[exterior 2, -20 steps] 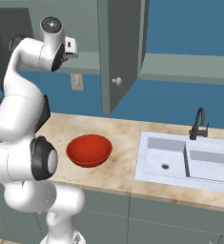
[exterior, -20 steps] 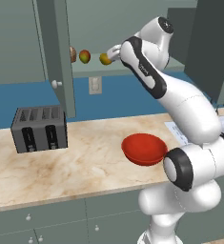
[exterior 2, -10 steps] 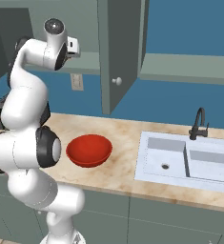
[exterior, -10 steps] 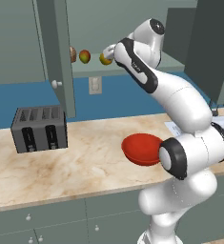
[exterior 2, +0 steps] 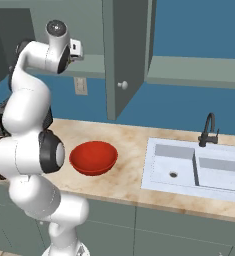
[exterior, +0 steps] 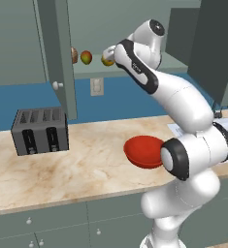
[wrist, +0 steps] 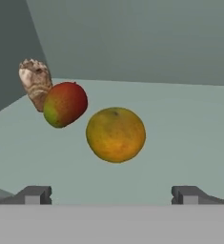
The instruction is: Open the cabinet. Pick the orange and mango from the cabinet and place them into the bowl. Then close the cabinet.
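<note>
Before orange (wrist: 116,135) — gripper (wrist: 111,195) wide, empty.

Hidden and cut-off parts around the open cabinet

In the left base view the arm's own wrist covered part of the orange (exterior: 106,60), and the brownish item (exterior: 74,54) showed as a sliver past the edge of the left cabinet door (exterior: 57,58). The robot's elbow hid the right side of the bowl (exterior: 142,151) there. The top edge cropped both doors in the base views, and the sink (exterior 2: 199,170) ran off the right edge. In the hand view the mango (wrist: 65,104) overlapped the brownish item's lower part, and the fingertips (wrist: 35,194) were cut short at the bottom.
</note>
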